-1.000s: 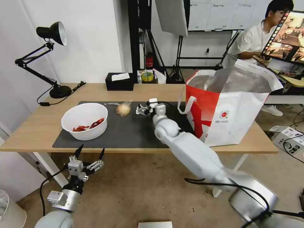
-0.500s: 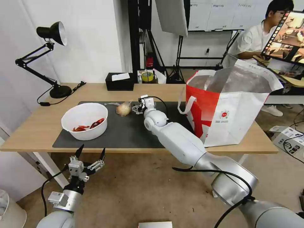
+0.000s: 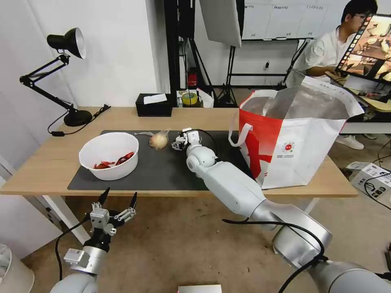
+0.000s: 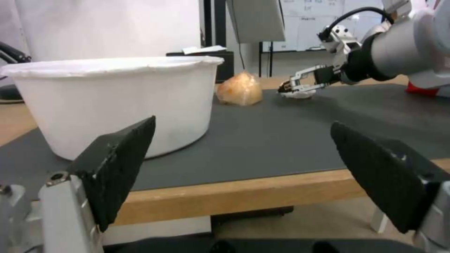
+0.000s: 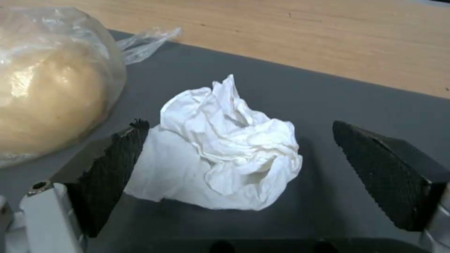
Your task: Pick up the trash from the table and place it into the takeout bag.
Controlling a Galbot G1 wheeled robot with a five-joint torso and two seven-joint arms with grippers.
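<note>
Matte grey mat (image 5: 328, 105) | crumpled white tissue (image 5: 225, 147) | right gripper (image 5: 239, 175) jaws straddling

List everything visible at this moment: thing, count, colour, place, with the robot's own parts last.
table: one, light wood, before the robot
mat: one, dark grey, on the table
white bowl: one, red scraps inside, on the mat's left part
knotted clear bag: one, around a tan lump, on the mat's far edge
crumpled tissue: one, white, on the mat beside the knotted bag
takeout bag: one, white and red, foil-lined, table's right end
tissue box: one, black, far table edge
desk lamp: one, black, far left corner
right gripper: open, straddling the tissue
left gripper: open, below the table's near edge
</note>
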